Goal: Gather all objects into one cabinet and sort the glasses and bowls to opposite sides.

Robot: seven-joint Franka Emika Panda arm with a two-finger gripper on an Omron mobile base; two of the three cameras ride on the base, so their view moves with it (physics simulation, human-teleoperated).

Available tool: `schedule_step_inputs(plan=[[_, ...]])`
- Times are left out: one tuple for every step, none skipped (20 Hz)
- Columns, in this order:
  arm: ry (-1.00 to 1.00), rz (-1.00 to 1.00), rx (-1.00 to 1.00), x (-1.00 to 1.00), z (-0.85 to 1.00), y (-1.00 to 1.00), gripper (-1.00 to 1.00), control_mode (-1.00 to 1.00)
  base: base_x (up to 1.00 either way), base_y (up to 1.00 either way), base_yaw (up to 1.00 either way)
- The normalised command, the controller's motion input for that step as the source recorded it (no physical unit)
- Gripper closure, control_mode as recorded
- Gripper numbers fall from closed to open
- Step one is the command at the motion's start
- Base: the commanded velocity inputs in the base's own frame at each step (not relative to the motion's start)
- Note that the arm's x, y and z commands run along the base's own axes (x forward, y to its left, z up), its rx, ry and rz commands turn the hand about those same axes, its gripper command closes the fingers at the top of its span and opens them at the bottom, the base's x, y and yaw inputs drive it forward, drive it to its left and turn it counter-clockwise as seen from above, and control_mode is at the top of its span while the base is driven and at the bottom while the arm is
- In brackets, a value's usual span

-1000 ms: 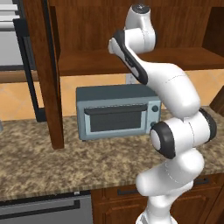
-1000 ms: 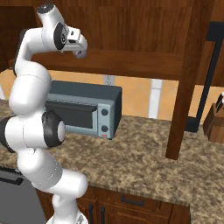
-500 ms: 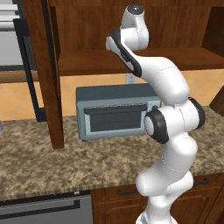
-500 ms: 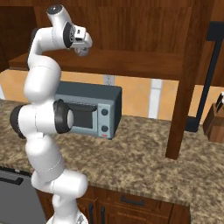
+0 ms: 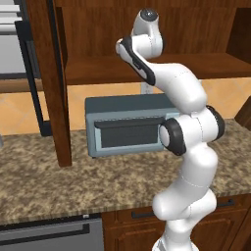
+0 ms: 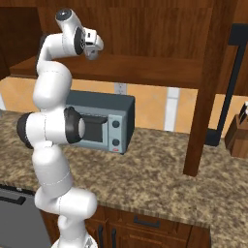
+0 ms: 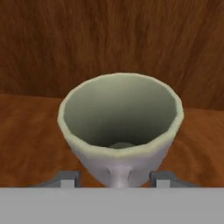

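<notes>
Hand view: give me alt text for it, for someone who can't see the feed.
A pale grey mug stands upright on the brown wooden cabinet shelf, seen from just above its open, empty mouth. The gripper straddles its base, one fingertip on each side. The wood-grain back wall rises behind it.

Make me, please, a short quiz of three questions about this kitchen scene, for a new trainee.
1. True or false: the cup stands upright on the cabinet shelf.
2. Where is the cup relative to the gripper? A) between its two finger tips; B) to the left of both tips; C) lying on its side behind them.
3. Fill in: on the counter below the cabinet shelf stands a grey-blue ____.

Key: 1 true; 2 A; 3 toaster oven.
</notes>
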Motion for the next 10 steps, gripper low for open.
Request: schedule_step_inputs(plan=[[0.0, 0.0, 0.0, 0.3, -0.04, 0.0, 1.0, -1.0, 0.0, 0.0, 0.0], [0.0, 0.0, 0.0, 0.2, -0.01, 0.0, 1.0, -1.0, 0.0, 0.0, 0.0], [0.0, 0.0, 0.0, 0.21, -0.01, 0.0, 1.0, -1.0, 0.0, 0.0, 0.0], [0.0, 0.0, 0.0, 0.21, -0.04, 0.0, 1.0, -1.0, 0.0, 0.0, 0.0], [0.0, 0.0, 0.0, 0.21, -0.04, 0.0, 1.0, -1.0, 0.0, 0.0, 0.0], [0.0, 0.0, 0.0, 0.2, -0.06, 0.0, 1.0, -1.0, 0.0, 0.0, 0.0], [0.0, 0.0, 0.0, 0.15, -0.05, 0.0, 1.0, -1.0, 0.0, 0.0, 0.0], [0.0, 0.0, 0.0, 0.11, -0.03, 0.0, 1.0, -1.0, 0.0, 0.0, 0.0], [0.0, 0.0, 0.0, 0.05, 0.0, 0.0, 1.0, -1.0, 0.0, 0.0, 0.0], [0.0, -0.02, 0.0, 0.0, -0.01, 0.05, 1.0, -1.0, 0.0, 0.0, 0.0]])
